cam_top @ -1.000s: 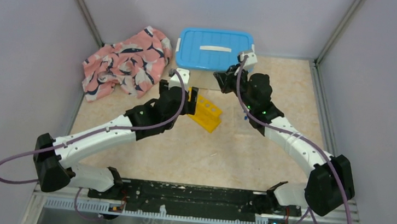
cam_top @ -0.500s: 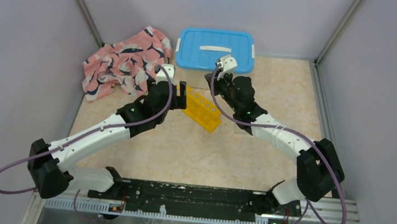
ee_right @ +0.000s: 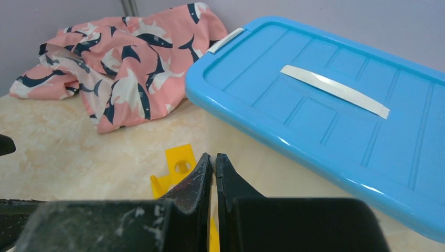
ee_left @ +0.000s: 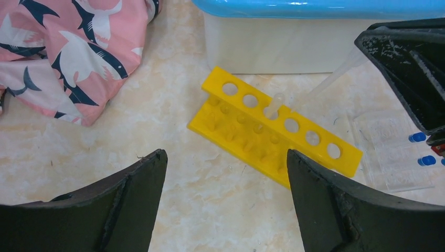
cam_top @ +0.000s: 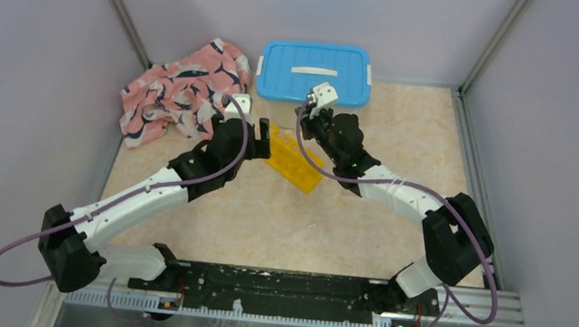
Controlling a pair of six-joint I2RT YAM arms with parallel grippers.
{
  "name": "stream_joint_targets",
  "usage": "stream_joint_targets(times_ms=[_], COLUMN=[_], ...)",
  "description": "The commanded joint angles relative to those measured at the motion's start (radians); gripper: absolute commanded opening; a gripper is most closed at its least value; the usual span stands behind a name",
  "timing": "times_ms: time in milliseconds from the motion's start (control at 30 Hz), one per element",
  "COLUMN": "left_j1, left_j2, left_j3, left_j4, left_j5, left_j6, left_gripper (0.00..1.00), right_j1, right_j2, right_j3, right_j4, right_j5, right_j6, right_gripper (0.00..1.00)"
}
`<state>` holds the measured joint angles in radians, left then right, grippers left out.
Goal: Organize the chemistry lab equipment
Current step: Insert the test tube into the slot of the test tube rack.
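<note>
The long yellow holed rack (cam_top: 295, 166) (ee_left: 273, 131) lies on the table in front of the bin. My right gripper (cam_top: 305, 122) (ee_right: 212, 155) is shut on a thin clear tube (ee_left: 320, 84) that slants down to the left. The tube's rounded end is still in the air, short of the rack's holes. My left gripper (cam_top: 260, 138) (ee_left: 225, 153) hangs open just left of and nearer than the rack, with nothing between its fingers. Two more blue-capped tubes (ee_left: 418, 137) lie on a clear tray (ee_left: 388, 157) to the right of the rack. Tongs and ball are out of view.
The white bin with its blue lid (cam_top: 314, 71) (ee_right: 336, 105) stands right behind the rack. The pink whale-patterned cloth (cam_top: 185, 93) (ee_left: 68, 52) is bunched at the back left. Grey walls close in both sides and the back.
My right arm has swung left and down, bringing the tube towards the rack. My left gripper has drawn back left off the rack's end and opened a little wider.
</note>
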<state>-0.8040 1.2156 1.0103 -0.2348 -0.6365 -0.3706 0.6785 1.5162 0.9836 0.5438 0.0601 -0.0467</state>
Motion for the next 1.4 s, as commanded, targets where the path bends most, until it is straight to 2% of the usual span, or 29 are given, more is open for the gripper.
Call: stream_joint_targets(times_ms=[0, 767, 1367], left_j1=[0.009, 0.018, 0.028], left_j2=[-0.036, -0.033, -0.030], left_j3=[-0.015, -0.027, -0.045], left_j4=[0.041, 0.051, 0.071], left_j5=[0.005, 0.009, 0.009], left_j6=[-0.001, -0.007, 0.000], left_gripper=[0.90, 0.90, 0.90], right_j1=[0.028, 0.051, 0.051], right_j2=[-0.005, -0.029, 0.018], right_j3=[0.016, -0.048, -0.080], right_j4=[0.080, 0.096, 0.141], right_j5=[0.008, 0.030, 0.023], right_j6=[-0.017, -0.032, -0.029], right_gripper=[0.00, 0.00, 0.00])
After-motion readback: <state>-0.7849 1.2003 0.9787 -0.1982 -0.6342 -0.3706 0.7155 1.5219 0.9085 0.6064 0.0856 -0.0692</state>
